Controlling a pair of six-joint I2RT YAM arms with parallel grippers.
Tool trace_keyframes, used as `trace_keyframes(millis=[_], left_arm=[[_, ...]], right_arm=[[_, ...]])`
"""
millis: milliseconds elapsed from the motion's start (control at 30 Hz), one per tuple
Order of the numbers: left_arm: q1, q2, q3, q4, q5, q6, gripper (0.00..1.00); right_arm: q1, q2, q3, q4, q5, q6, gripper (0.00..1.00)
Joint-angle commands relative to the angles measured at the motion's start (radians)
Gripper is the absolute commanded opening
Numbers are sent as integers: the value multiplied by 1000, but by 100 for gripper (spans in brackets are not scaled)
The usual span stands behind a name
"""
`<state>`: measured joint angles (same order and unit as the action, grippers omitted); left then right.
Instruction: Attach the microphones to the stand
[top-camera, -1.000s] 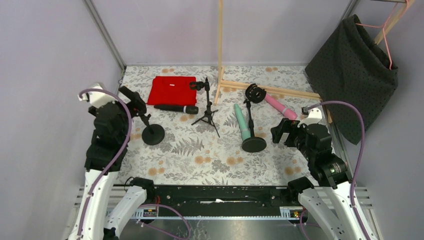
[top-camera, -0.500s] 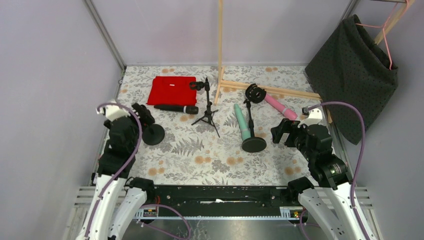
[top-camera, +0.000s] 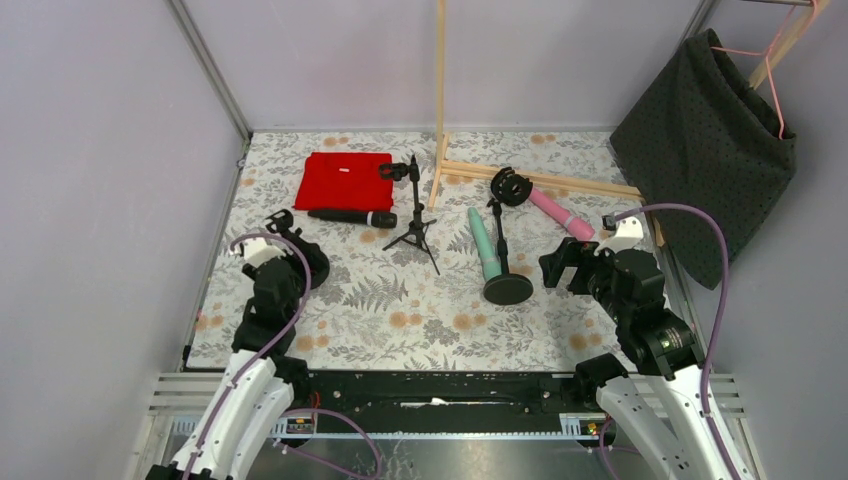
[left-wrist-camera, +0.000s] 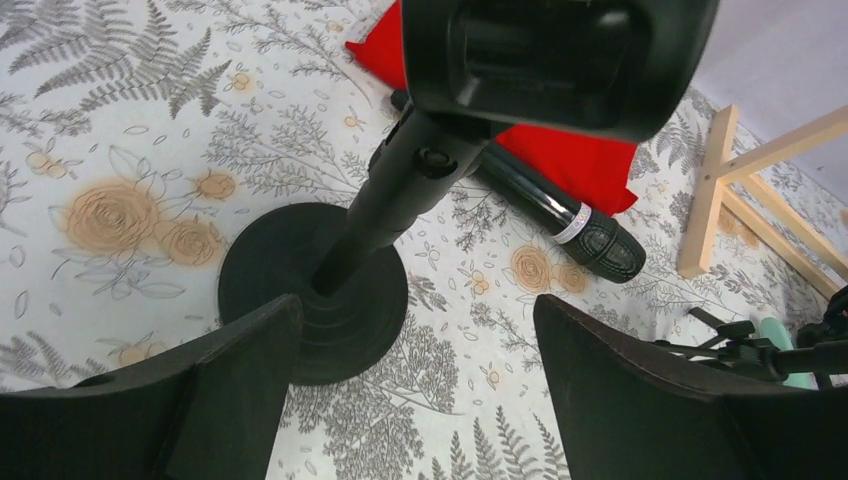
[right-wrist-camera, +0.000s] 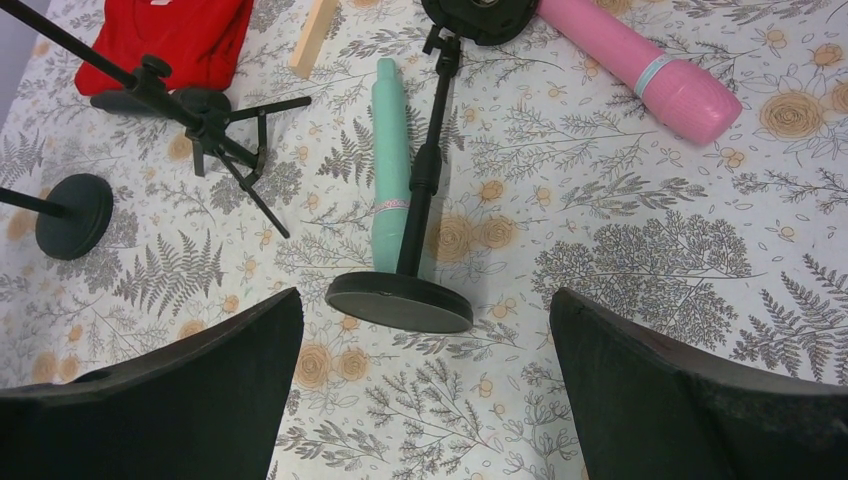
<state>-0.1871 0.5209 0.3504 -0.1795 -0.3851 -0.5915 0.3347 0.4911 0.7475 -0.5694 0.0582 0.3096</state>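
Three microphones lie on the floral table: a black one (top-camera: 352, 216) in front of the red cloth, a mint green one (top-camera: 484, 243) and a pink one (top-camera: 560, 213). A round-base stand (top-camera: 508, 288) stands beside the green microphone, its clip (top-camera: 511, 186) empty. A tripod stand (top-camera: 415, 215) is mid-table. A second round-base stand (left-wrist-camera: 312, 305) rises just ahead of my left gripper (left-wrist-camera: 417, 305), which is open, with the pole (left-wrist-camera: 400, 195) leaning up between its fingers untouched. My right gripper (right-wrist-camera: 425, 293) hangs open and empty just short of the stand base (right-wrist-camera: 398, 300).
A folded red cloth (top-camera: 342, 180) lies at the back left. A wooden frame (top-camera: 540, 178) stands at the back, with a black cloth (top-camera: 705, 150) hanging on the right. Walls close in both sides.
My left arm has dropped from high beside the left stand's clip to low near the stand's base, drawing back toward the near edge. The right arm has not moved.
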Motion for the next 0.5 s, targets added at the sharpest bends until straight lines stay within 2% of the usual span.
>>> trace_keyframes(millis=[0, 67, 167, 467], left_arm=[[3, -24, -123, 390, 35, 90, 86], [4, 12, -157, 482, 34, 138, 84], [4, 66, -162, 539, -6, 176, 82], [2, 150, -283, 885, -96, 354, 82]], right_arm=[[13, 7, -1, 38, -32, -13, 100], [16, 12, 1, 35, -39, -13, 100], [18, 9, -2, 39, -38, -11, 100], [46, 35, -4, 51, -57, -12, 100]])
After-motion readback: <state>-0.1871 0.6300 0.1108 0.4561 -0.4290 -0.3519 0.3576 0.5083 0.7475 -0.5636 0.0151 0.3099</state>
